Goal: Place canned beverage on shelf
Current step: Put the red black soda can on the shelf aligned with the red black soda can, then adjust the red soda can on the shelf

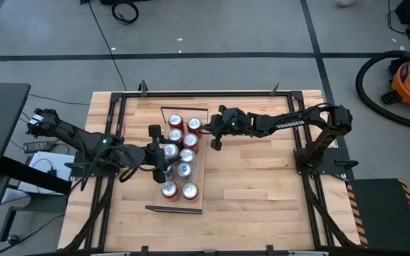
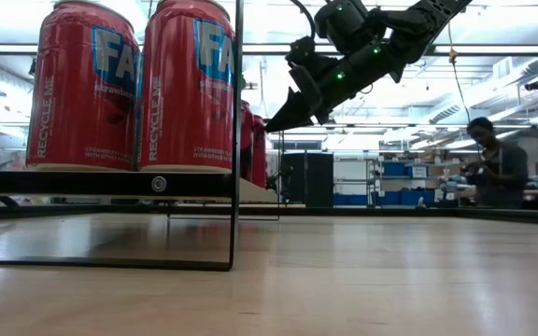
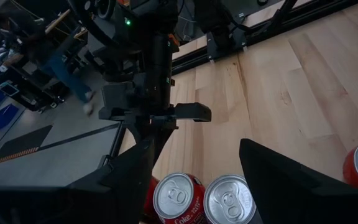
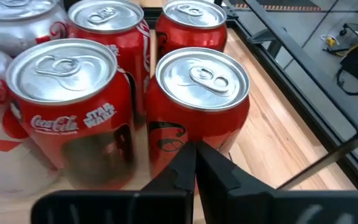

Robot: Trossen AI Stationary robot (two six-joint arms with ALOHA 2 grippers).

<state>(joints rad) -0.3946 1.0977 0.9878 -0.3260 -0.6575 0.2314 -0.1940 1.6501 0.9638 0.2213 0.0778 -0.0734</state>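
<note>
Your shelf (image 1: 199, 178): long pale-wood board, thin dark rims at short ends, mid-table, carrying two rows of cylindrical cans (image 1: 180, 155), red and silver, shiny tops. Your right gripper (image 1: 215, 138) beside far-end cans, fingers pinched shut, empty. Your left gripper (image 1: 156, 151) over cans, jaws wide. Plank tabletop (image 1: 262, 185), black frame; person (image 2: 493, 163) in room beyond.
</note>
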